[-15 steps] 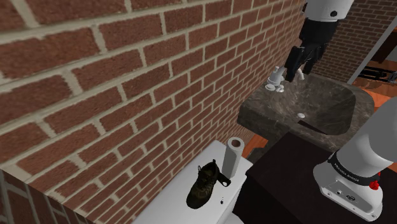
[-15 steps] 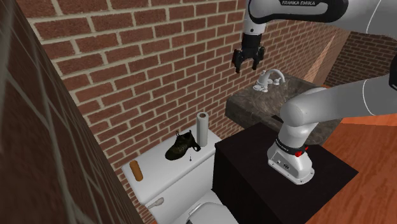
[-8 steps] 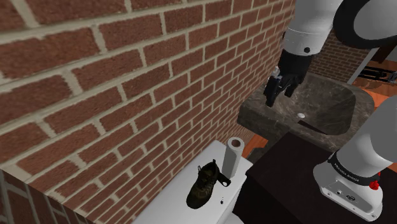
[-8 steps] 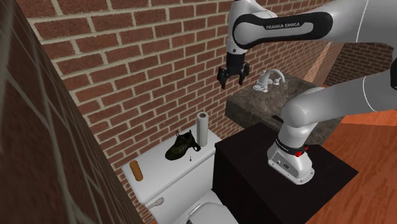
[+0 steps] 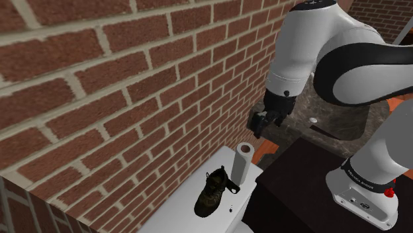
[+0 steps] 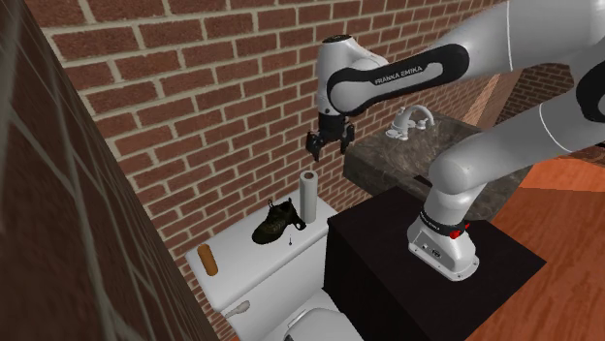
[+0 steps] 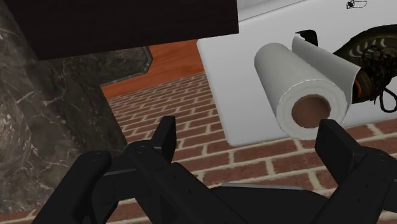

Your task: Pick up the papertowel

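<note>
Mid-frame in the second exterior view, the claw, spread wide and empty, hangs just upper right of the upright papertowel

Bright, even light on the brick wall; the side wall looks dimmer.

Inventory by kind, counted across all views:

- Paper towel roll: one.
- Shoe: one, dark.
- Brown oblong item: one; its kind cannot be told.
- Toilet: one, fitted with one flush lever.
- Sink: one, fitted with one tap.
- Black box: one.
- Robot arm: one, fitted with one gripper with two fingers.
- Brick walls: three.
</note>
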